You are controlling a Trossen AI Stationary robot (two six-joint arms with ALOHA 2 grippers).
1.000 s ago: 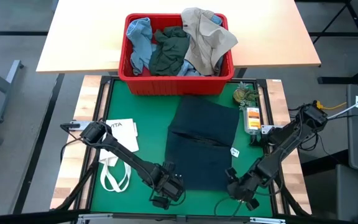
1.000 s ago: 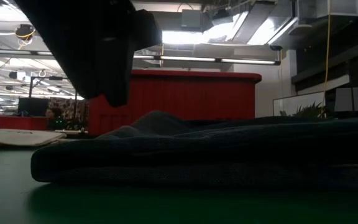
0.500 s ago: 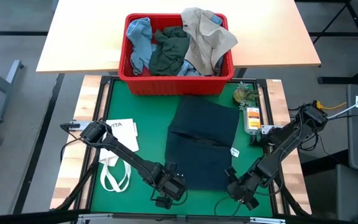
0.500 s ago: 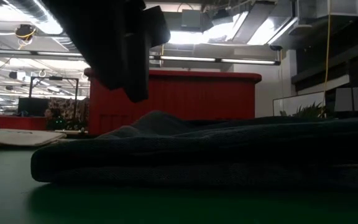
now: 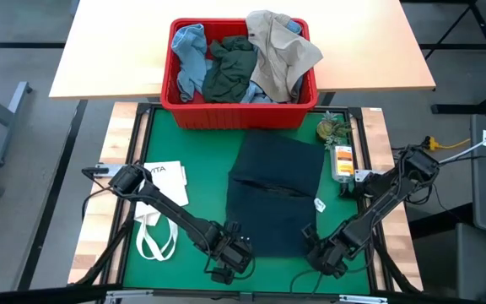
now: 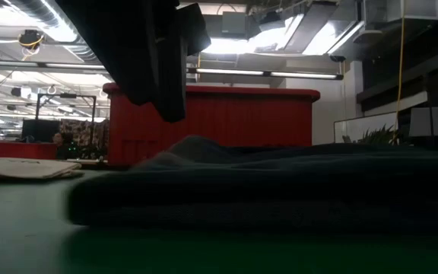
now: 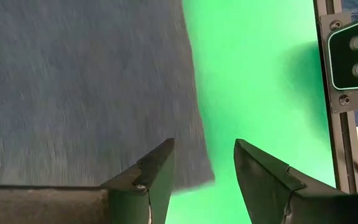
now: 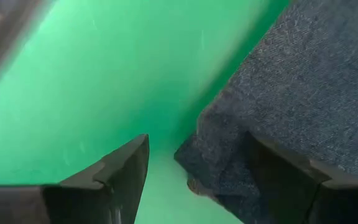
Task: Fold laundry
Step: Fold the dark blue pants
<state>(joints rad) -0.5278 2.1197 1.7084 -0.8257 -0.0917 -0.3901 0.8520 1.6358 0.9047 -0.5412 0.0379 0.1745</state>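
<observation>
Jeans (image 5: 272, 203): folded on the green mat, below the red bin (image 5: 180, 108). Left gripper (image 7: 204, 171): fingers apart over the jeans' near corner, nothing held. Right gripper (image 8: 194, 180): spread wide, straddling the other corner, nothing clamped.

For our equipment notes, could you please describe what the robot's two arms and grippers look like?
Both arms are dark, nearly black, built from slim jointed segments with black cables trailing along them. The left gripper and right gripper each end in two dark, wedge-shaped fingers that taper to blunt tips. No markings show on them.
</observation>
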